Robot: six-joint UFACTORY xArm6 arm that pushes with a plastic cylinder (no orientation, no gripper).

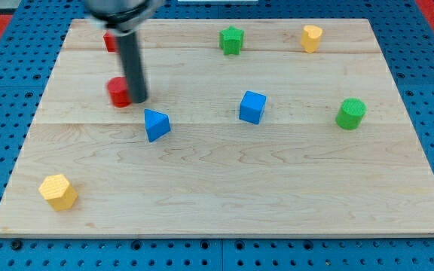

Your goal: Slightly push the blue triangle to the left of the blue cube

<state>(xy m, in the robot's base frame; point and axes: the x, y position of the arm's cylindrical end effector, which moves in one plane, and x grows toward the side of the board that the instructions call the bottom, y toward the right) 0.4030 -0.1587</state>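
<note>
The blue triangle (156, 125) lies left of the board's middle. The blue cube (252, 107) sits to its right, well apart from it. My tip (139, 99) is just above and left of the blue triangle, a small gap away, and right beside a red round block (118, 92), which the rod partly covers.
A second red block (109, 41) sits at the top left, partly hidden behind the arm. A green star (232, 40) and a yellow block (312, 38) sit along the top. A green cylinder (350, 114) is at the right. A yellow hexagon (58, 191) is at the bottom left. The wooden board (224, 196) rests on a blue pegboard.
</note>
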